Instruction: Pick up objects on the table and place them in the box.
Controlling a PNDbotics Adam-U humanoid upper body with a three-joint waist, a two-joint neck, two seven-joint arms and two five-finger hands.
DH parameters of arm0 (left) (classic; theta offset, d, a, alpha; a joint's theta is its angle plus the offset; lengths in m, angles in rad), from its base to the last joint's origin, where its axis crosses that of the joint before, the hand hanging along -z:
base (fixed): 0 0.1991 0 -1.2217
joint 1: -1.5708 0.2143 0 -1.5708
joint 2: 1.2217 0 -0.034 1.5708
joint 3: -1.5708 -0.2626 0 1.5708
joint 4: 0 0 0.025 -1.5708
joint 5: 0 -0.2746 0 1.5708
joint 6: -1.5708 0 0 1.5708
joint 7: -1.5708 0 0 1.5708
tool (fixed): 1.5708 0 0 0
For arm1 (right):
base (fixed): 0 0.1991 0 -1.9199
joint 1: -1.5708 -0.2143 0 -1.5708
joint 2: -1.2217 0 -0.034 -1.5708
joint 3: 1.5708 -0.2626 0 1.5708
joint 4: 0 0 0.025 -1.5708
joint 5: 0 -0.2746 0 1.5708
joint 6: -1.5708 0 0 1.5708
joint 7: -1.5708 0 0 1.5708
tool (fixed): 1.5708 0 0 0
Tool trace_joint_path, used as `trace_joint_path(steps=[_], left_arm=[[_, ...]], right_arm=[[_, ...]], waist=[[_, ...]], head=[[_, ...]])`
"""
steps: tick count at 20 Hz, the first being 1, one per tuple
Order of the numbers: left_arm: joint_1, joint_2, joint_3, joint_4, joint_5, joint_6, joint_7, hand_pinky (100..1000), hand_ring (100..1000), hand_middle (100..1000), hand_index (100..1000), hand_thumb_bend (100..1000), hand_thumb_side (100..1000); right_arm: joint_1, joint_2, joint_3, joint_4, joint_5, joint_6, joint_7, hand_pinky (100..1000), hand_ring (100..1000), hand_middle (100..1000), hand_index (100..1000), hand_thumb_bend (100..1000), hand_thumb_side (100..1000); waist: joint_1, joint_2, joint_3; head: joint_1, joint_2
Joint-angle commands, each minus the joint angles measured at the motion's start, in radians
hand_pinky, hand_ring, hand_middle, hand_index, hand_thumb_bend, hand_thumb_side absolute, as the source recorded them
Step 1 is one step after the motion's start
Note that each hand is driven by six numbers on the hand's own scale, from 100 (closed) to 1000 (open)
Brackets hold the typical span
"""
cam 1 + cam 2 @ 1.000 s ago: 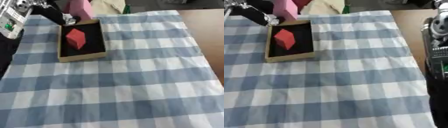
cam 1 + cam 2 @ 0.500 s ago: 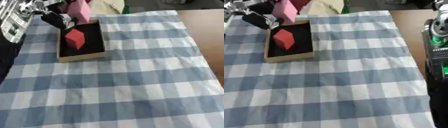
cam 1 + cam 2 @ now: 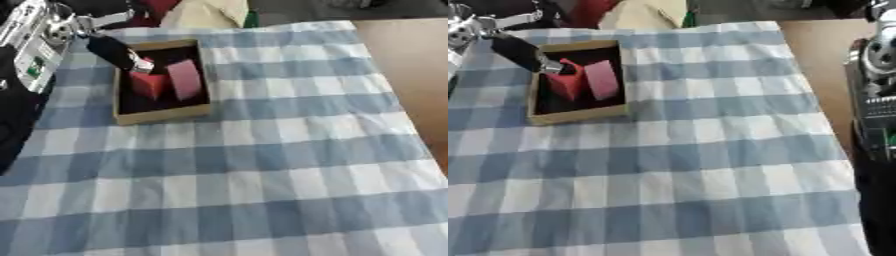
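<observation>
checked cloth [image 3: 262, 165]; box [image 3: 162, 116] w/ blocks, left robot hand [image 3: 118, 52] blurred.

Red block [image 3: 564, 84] and pink block [image 3: 602, 79] side by side in box [image 3: 579, 114]

A blue-and-white checked cloth [image 3: 254, 165] covers nearly the whole bench, its squares running slightly askew from near to far. On the right the cloth ends and the bare bench [image 3: 411, 70] shows, a plain tan-brown surface that widens toward the far right corner. Beyond the far edge of the cloth the background is dark. There, a cream-coloured shape [image 3: 206, 12] sits at the far edge, with a deep red shape [image 3: 588, 10] just to its left and a thin strip of green [image 3: 688, 19] at its right side. The light is soft and even.
</observation>
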Motion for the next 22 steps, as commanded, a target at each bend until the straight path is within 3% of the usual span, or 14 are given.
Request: trace_joint_path(steps=[1,7,11,14,15,16,18,22], left_arm=[[-0.014,0.01,0.008,-0.002,-0.029,-0.004,-0.003,889,954,873,934,623,702],[-0.014,0.008,0.01,-0.007,-0.025,0.001,0.023,872,934,856,918,541,684],[-0.014,0.009,0.02,-0.026,0.018,0.012,0.033,854,910,833,897,419,661],[-0.009,0.023,0.029,-0.076,0.095,0.032,0.033,839,890,815,875,265,614],[-0.003,0.032,0.032,-0.103,0.126,0.04,0.032,839,889,813,873,256,609],[0.006,0.043,0.035,-0.136,0.159,0.05,0.034,825,872,794,854,168,569],[0.032,0.072,0.041,-0.225,0.235,0.08,0.044,805,854,774,833,112,546],[0.128,0.158,0.064,-0.487,0.39,0.16,0.125,776,813,760,818,100,531]], right_arm=[[-0.009,-0.008,-0.009,-0.013,-0.003,0.002,-0.003,848,727,380,637,177,715],[-0.005,-0.008,-0.011,-0.012,-0.003,0.003,-0.003,848,727,379,637,169,720],[-0.002,-0.008,-0.013,-0.012,-0.002,0.004,-0.005,848,727,379,637,175,715],[0.002,-0.01,-0.015,-0.013,-0.001,0.005,-0.007,847,728,381,637,173,714],[0.003,-0.01,-0.016,-0.014,0.0,0.005,-0.009,847,728,381,637,173,714],[0.005,-0.011,-0.017,-0.015,0.001,0.006,-0.01,847,728,381,637,172,713],[0.008,-0.013,-0.019,-0.018,0.003,0.007,-0.014,847,729,383,638,170,712],[0.016,-0.019,-0.026,-0.031,0.007,0.011,-0.026,847,730,386,639,171,709]], waist=[[-0.001,-0.027,0.002],[0.001,-0.028,0.004],[0.0,-0.032,0.008],[-0.001,-0.037,0.014],[-0.002,-0.039,0.016],[-0.002,-0.042,0.02],[-0.004,-0.046,0.027],[-0.008,-0.051,0.044]], head=[[0.003,-0.001],[0.003,0.001],[0.002,0.004],[0.0,0.012],[-0.001,0.015],[-0.004,0.018],[-0.011,0.025],[-0.028,0.035]])
